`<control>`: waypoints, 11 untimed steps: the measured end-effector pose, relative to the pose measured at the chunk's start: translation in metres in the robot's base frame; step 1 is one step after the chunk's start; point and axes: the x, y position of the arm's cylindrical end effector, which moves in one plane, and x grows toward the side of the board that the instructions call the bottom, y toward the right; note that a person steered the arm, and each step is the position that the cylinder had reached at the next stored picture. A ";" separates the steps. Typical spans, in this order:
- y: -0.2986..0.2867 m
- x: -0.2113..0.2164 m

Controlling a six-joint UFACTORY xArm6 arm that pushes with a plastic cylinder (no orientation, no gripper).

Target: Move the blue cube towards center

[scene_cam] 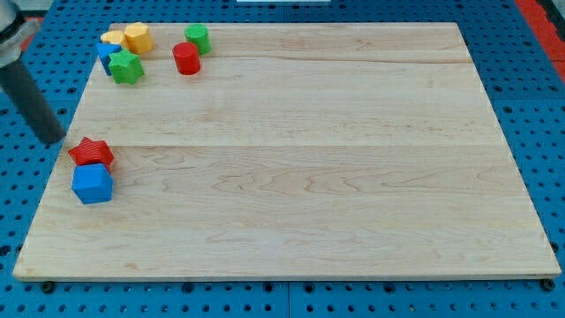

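Observation:
The blue cube (92,185) sits near the board's left edge, at the view's left. A red star block (92,152) touches its top side. My tip (55,140) is at the lower end of the dark rod, just off the board's left edge, to the left of the red star and up-left of the blue cube, touching neither.
A cluster sits at the view's top left: a yellow block (138,37), a second yellow block (113,38), a green star (127,67), a blue block (106,55) partly hidden, a red cylinder (185,58) and a green cylinder (197,39). The wooden board (300,159) lies on a blue pegboard.

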 end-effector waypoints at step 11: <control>0.243 0.018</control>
